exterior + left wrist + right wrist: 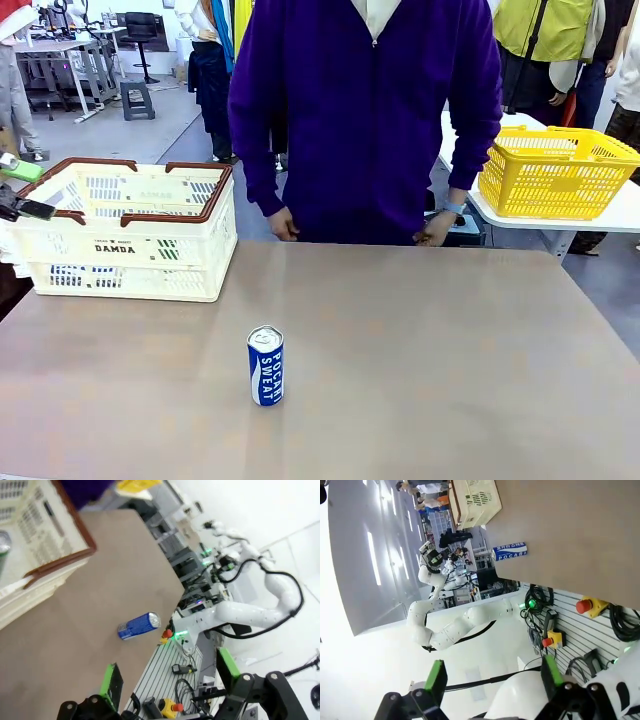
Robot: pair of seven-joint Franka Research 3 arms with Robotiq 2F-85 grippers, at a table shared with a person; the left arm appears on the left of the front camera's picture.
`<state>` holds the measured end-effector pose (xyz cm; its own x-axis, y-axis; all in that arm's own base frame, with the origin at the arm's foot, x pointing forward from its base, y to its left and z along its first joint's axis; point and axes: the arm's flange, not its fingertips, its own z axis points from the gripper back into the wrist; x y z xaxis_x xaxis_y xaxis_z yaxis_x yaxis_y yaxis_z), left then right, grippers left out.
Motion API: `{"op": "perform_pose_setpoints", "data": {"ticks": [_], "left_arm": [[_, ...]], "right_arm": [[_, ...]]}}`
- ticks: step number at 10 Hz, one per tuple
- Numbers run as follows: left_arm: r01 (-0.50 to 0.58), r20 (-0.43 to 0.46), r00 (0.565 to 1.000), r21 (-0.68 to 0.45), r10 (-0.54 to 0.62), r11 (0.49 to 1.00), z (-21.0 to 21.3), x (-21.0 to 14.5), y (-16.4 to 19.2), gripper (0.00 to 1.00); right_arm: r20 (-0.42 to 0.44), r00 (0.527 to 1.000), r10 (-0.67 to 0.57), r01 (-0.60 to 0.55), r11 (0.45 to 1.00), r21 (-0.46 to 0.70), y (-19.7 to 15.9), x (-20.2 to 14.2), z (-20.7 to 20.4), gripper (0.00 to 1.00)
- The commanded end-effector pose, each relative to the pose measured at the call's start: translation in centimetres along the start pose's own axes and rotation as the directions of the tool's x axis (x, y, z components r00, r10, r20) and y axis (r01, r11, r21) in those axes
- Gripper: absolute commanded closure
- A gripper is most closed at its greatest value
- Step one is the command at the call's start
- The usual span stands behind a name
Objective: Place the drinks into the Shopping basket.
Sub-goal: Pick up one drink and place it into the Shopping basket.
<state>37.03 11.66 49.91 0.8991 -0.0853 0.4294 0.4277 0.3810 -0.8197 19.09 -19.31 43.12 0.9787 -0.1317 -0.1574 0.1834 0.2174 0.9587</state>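
So around the edges we've got a yellow basket (556, 172) sitting on a separate white table (625, 213) off past the far right corner of the surface (420, 350), well apart from everything else. A person in a purple sweater (365, 110) stands right at the far edge, both hands hanging just at it, one hand (283, 226) on the picture's left, the other (436, 230) on the right. Nothing sits between the blue can (265, 365) and the Shopping basket (135, 240), just bare surface.

The blue can stands upright near the near edge, a bit left of the middle, alone. The Shopping basket is at the far left corner, DAMDA print facing us.

The left wrist view gives us something the front view doesn't: looking into the Shopping basket (45, 535) there's a green can (3, 547) at the picture's edge, inside it, mostly cut off. That same view shows the blue can (139, 625) and our right arm (250, 612) beyond the near edge. The right wrist view catches the blue can (509, 551) from the other side with its POCARI lettering, plus the Shopping basket (475, 500) and our left arm (455, 625).

Left tool (169, 680): fingers spread wide, nothing between them, touching nothing. In the front view it pokes in at the left edge (20, 190) beside the Shopping basket's rim. Right tool (490, 677): also spread wide and empty, hanging off past the near edge.
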Motion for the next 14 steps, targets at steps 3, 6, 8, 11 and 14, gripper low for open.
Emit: {"op": "perform_pose_setpoints", "data": {"ticks": [3, 6, 8, 11, 14], "left_arm": [[-0.005, -0.37, 0.894, 0.558, 0.254, 0.83, -13.6, 8.0, -16.4, 0.0], [0.143, -0.394, 0.819, 0.844, 0.417, 0.517, -29.6, 6.6, -21.0, 0.0], [0.083, -0.268, 0.852, 0.917, 0.449, 0.389, -35.8, 2.2, -20.2, 0.0], [0.113, -0.303, 0.863, 0.896, 0.404, 0.429, -37.7, 0.5, -19.9, 0.0], [0.111, -0.309, 0.864, 0.887, 0.398, 0.449, -38.2, -0.1, -19.0, 0.0]], "right_arm": [[0.007, 1.0, -0.012, 0.012, 1.0, 0.019, 0.0, -0.3, -0.1, 0.0], [0.007, 1.0, -0.012, 0.012, 1.0, 0.019, 0.0, -0.3, -0.1, 0.0], [0.007, 1.0, -0.012, 0.012, 1.0, 0.019, 0.0, -0.3, -0.1, 0.0], [0.007, 1.0, -0.012, 0.012, 1.0, 0.019, 0.0, -0.3, -0.1, 0.0], [0.007, 1.0, -0.012, 0.012, 1.0, 0.019, 0.0, -0.3, -0.1, 0.0]]}}
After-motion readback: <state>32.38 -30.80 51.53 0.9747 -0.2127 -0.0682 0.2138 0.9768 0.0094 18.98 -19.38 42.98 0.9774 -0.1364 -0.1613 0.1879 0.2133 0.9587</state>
